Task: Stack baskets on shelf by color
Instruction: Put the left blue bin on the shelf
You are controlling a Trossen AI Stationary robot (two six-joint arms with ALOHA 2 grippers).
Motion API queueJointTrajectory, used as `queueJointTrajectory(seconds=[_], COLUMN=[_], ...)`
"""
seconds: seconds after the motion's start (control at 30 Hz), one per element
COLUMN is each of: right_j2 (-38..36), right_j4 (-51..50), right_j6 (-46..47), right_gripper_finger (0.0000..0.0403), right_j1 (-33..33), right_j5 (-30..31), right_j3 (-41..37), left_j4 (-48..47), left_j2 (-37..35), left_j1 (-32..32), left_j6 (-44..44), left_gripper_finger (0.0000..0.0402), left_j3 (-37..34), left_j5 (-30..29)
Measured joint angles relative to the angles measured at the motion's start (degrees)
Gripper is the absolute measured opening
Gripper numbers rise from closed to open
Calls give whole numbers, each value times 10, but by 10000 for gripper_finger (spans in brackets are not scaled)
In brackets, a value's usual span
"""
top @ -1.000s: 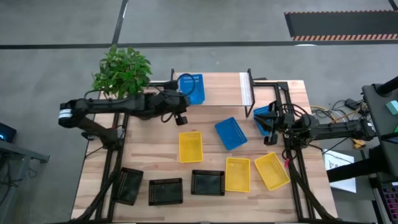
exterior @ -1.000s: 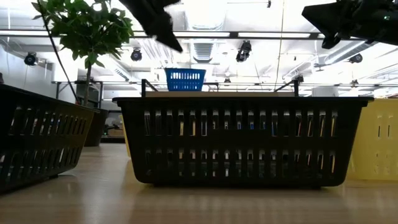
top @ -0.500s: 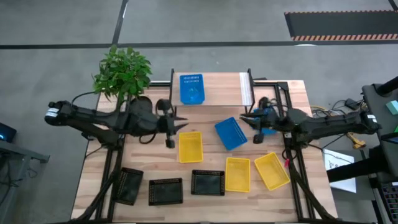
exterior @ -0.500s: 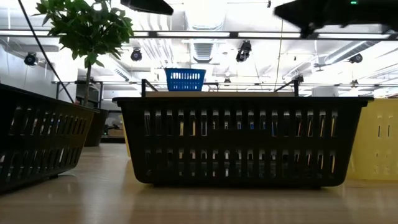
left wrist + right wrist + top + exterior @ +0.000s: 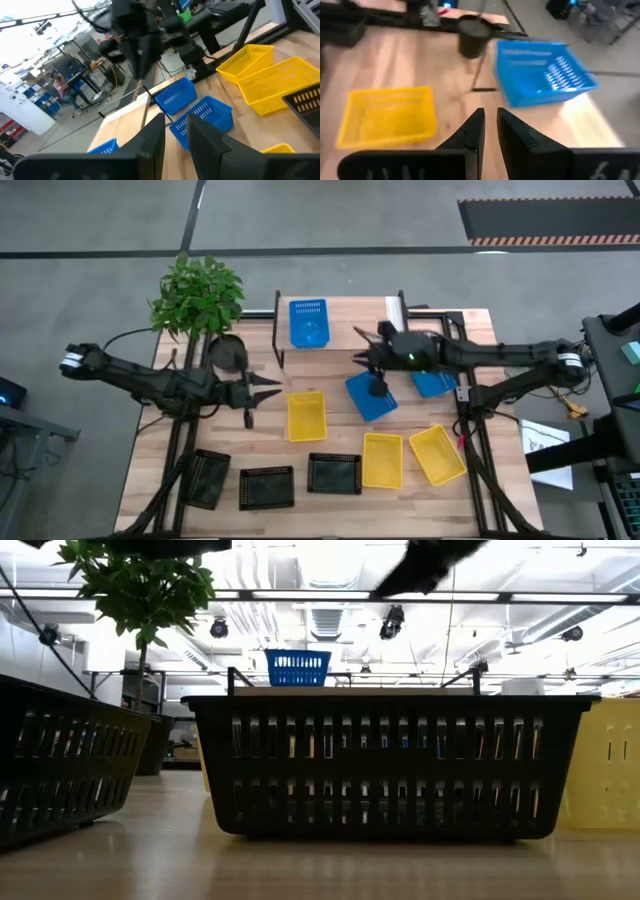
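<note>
One blue basket (image 5: 307, 323) (image 5: 545, 72) stands with its bottom on the shelf's (image 5: 350, 325) left end. Two more blue baskets (image 5: 371, 395) (image 5: 435, 383) lie on the table near the shelf. Yellow baskets (image 5: 306, 416) (image 5: 382, 460) (image 5: 437, 454) and black baskets (image 5: 207, 477) (image 5: 267, 488) (image 5: 334, 474) rest on the table's near half. My left gripper (image 5: 272, 384) (image 5: 175, 132) hangs open and empty, left of the middle yellow basket. My right gripper (image 5: 358, 348) (image 5: 490, 117) hovers above the shelf's front edge, its fingers a narrow gap apart and empty.
A potted plant (image 5: 198, 295) stands at the table's far left corner, its dark pot (image 5: 472, 35) beside the shelf. The shelf's right part is bare wood (image 5: 365, 320). A black basket (image 5: 390, 765) fills the low view.
My left gripper has drawn back from the shelf toward the table's near left and risen a little, turning level. My right gripper has risen and swung from the table's right edge toward the shelf, leaving the right blue basket on the table.
</note>
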Motion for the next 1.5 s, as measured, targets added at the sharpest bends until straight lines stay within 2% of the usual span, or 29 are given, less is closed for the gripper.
queueJointTrajectory(seconds=[0.2,0.47,0.7,1.0,1.4,1.5], right_j2=[109,230,300,329,355,363], right_j4=[-118,-156,-164,-163,-124,-114], right_j6=[-14,-46,-56,-46,-35,-39], right_gripper_finger=[43,43,43,43,42,42], right_j1=[-63,-142,-171,-168,-166,-166], right_j5=[0,-7,-102,-151,-149,-123], right_j3=[122,222,272,318,333,333], left_j4=[15,19,19,18,23,25], left_j2=[-48,-79,-92,-108,-110,-111], left_j1=[0,0,0,0,0,0], left_j6=[-1,-1,-1,4,19,19], left_gripper_finger=[63,63,63,63,63,63], left_j3=[-42,-59,-63,-63,-63,-63], left_j5=[0,-2,-2,-2,-2,-2])
